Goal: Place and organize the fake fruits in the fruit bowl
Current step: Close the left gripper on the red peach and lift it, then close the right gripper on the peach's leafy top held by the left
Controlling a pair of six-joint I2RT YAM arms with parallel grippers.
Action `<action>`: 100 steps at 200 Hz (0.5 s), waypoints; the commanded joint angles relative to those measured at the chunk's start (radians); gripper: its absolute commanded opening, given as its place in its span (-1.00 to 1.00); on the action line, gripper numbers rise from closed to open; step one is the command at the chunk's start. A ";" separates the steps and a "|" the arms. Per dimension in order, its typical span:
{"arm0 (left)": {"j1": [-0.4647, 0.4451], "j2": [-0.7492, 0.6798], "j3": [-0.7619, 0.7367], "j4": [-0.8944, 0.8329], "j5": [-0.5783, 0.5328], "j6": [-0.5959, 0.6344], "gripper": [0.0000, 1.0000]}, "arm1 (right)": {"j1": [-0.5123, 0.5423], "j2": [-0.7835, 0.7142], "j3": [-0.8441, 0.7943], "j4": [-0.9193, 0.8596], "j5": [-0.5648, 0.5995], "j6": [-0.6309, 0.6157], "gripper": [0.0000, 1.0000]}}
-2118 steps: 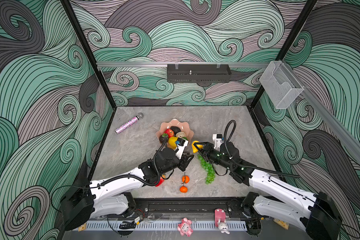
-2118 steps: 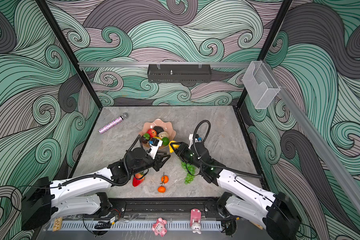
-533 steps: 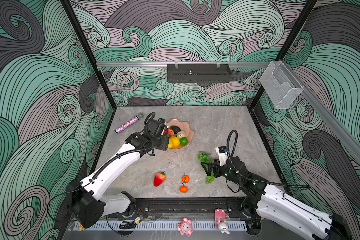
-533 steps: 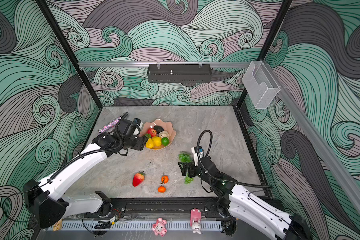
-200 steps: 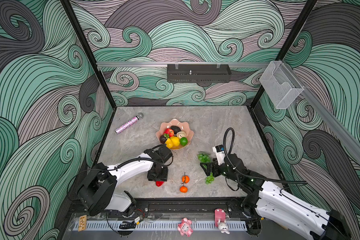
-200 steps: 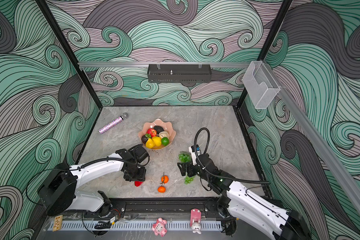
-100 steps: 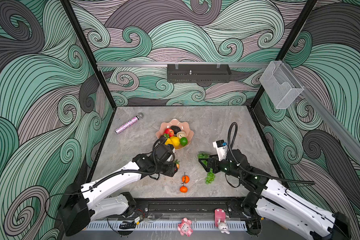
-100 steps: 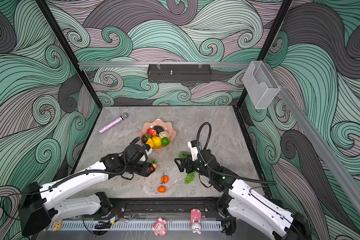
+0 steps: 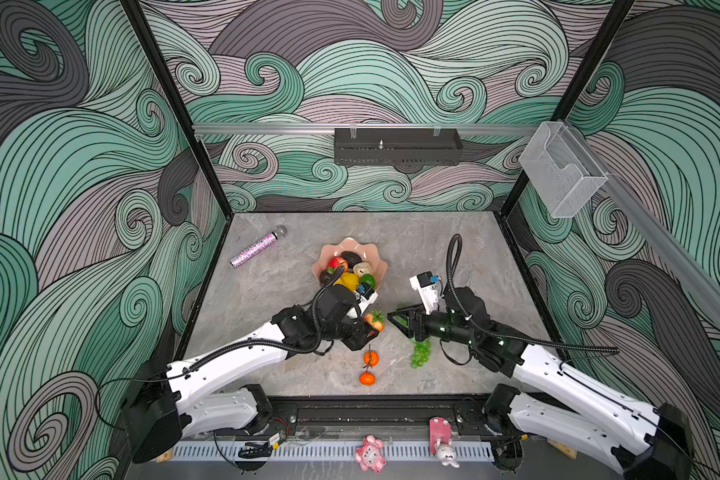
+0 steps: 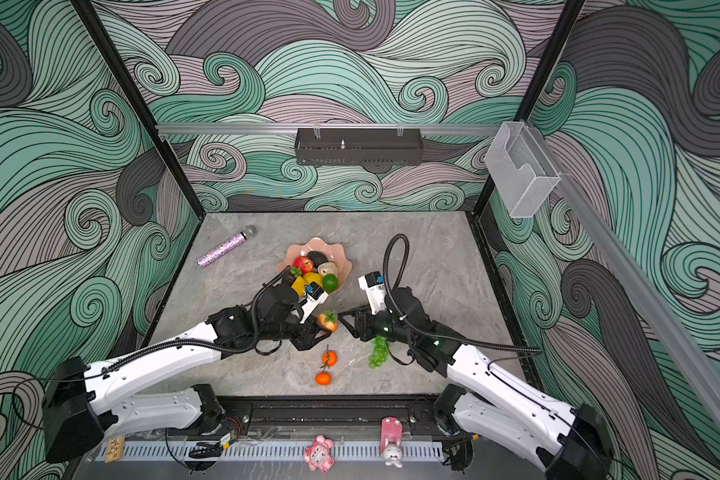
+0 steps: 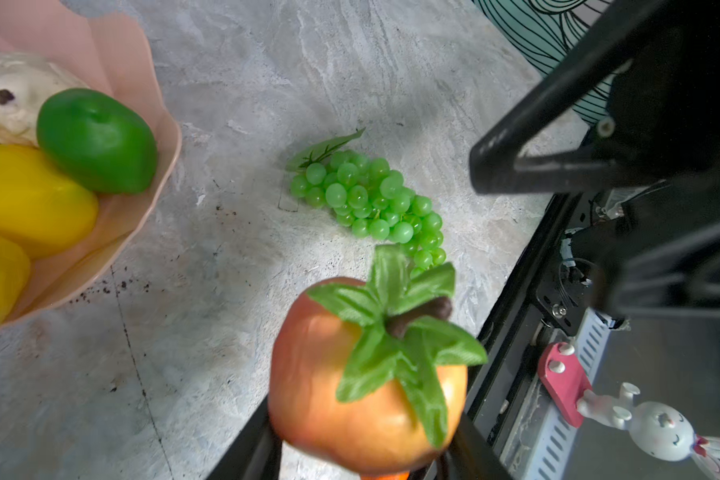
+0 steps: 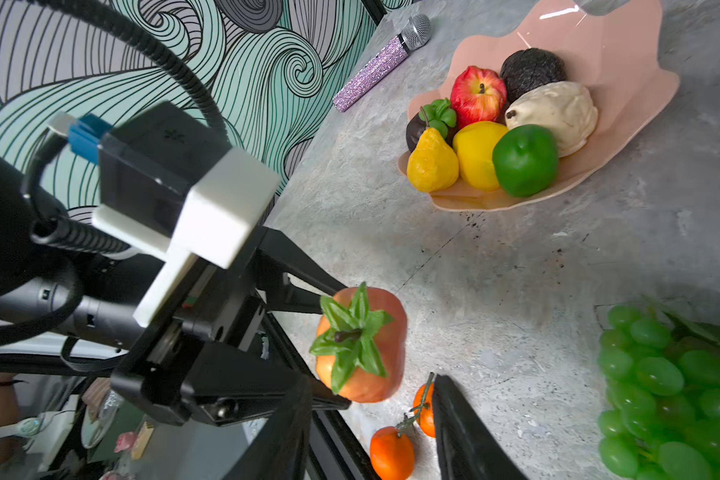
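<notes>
My left gripper [image 12: 337, 349] is clamped on the strawberry [image 11: 366, 374], held off the table just on the near side of the fruit bowl [image 9: 366, 249] (outside its rim). The strawberry's long axis lies roughly level, with the leaf cap toward my right gripper [image 9: 398, 322]. That gripper's jaws stand apart and empty above the grapes [image 9: 420, 353].

Left jaws clamped, right jaws parted
</notes>
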 commanded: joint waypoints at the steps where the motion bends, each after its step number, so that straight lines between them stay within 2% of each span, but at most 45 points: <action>1: -0.011 0.026 0.038 0.020 0.046 0.020 -0.12 | 0.032 0.016 0.057 -0.039 0.036 -0.058 -0.17; 28: -0.023 0.051 0.041 0.025 0.061 0.013 -0.13 | 0.064 0.036 0.090 -0.093 0.104 -0.123 -0.25; 100: -0.034 0.065 0.061 0.021 0.070 0.022 -0.13 | 0.084 0.096 0.081 -0.092 0.140 -0.160 -0.45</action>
